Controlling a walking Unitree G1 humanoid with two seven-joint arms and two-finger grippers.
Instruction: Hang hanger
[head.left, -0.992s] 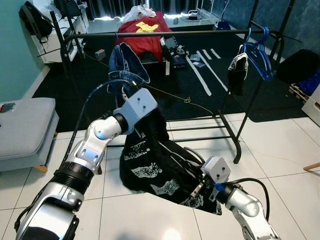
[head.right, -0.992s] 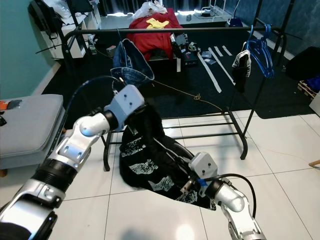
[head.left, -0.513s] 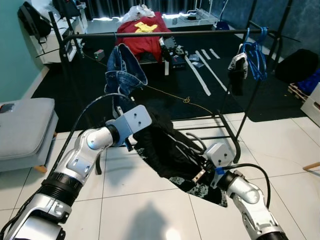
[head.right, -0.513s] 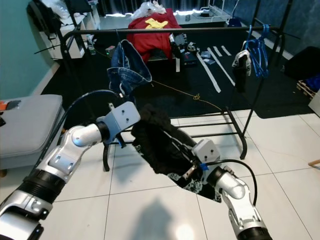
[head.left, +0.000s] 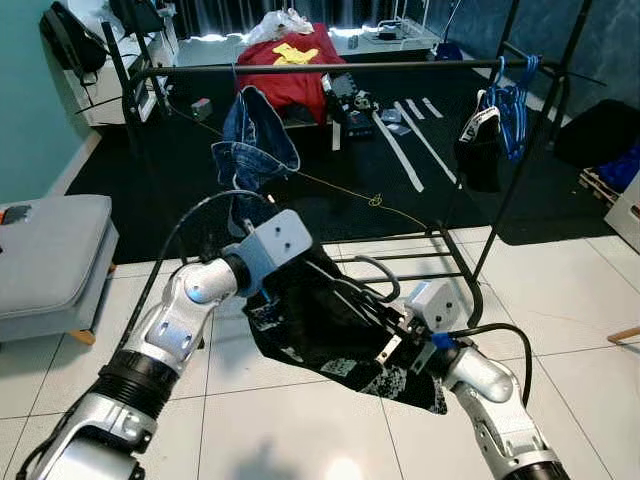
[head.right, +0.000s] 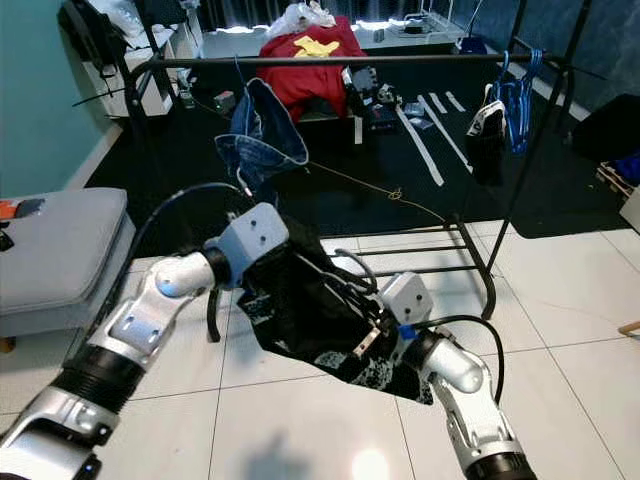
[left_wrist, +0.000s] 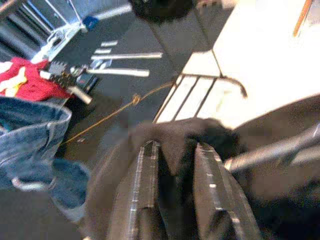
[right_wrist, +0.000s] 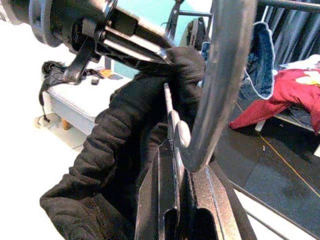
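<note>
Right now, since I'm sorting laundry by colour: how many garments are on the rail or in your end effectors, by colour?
Black: 2, the held garment and the right-end garment on the rail
Blue denim: 1, the jeans on the rail
Total: 3

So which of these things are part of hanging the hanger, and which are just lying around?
Job in hand:
- black garment, held between both grippers
- hanger, gripped by the right gripper
- left gripper, shut on the garment
- rail

Lying about:
- jeans and blue hangers on the rail
- red cloth
- grey seat
- backpack
</note>
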